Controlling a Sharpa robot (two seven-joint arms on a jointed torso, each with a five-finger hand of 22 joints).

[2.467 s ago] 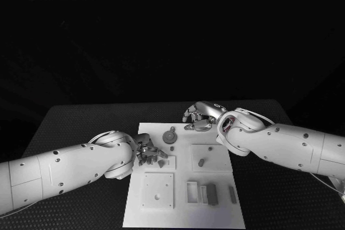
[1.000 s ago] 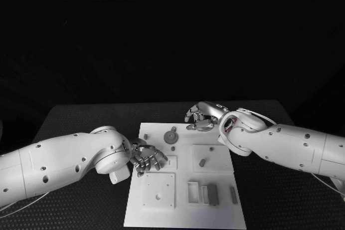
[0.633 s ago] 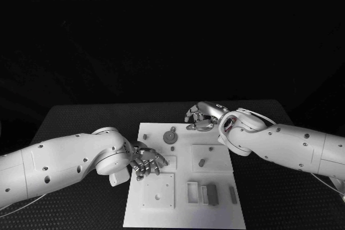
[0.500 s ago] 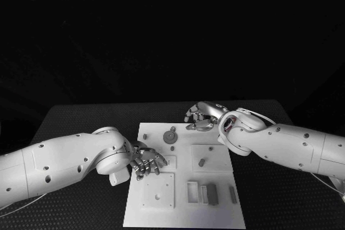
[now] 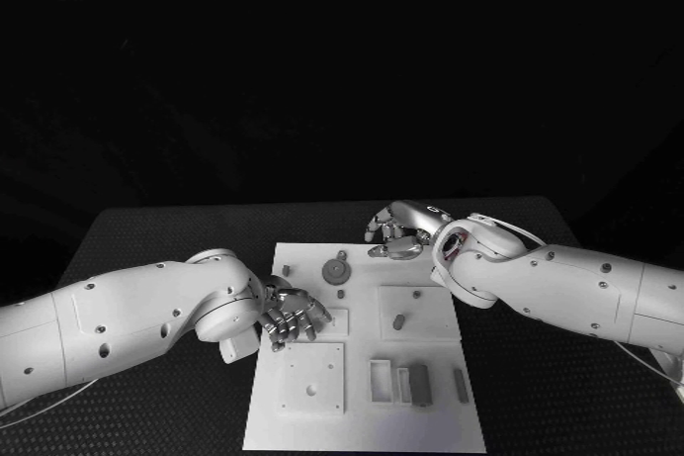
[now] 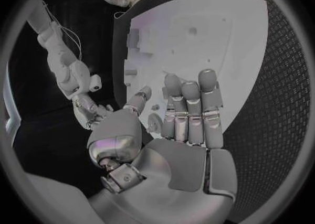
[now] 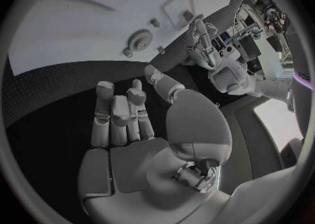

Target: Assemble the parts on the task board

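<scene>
The white task board [image 5: 364, 416] lies in the middle of the black table. On its far part a grey gear [image 5: 335, 270] lies flat, with a small peg [image 5: 287, 272] to its left. My left hand [image 5: 293, 314] hovers over the board's left side, fingers bent, holding nothing; the left wrist view shows the left hand [image 6: 180, 124] empty above the board [image 6: 197, 30]. My right hand [image 5: 399, 228] sits at the board's far edge, fingers loosely bent, nothing in it. In the right wrist view the right hand [image 7: 128, 124] faces the gear [image 7: 139, 39].
A square plate [image 5: 416, 308] with a short peg [image 5: 400, 322] sits on the board's right. A plate with a hole [image 5: 313, 377] lies near left. A pale frame [image 5: 383, 380] and grey blocks [image 5: 416, 385] lie near right. Black table [image 5: 157, 238] surrounds the board.
My left hand has slid a little nearer me over the board's left side and its fingers have stayed bent. The right hand has barely moved.
</scene>
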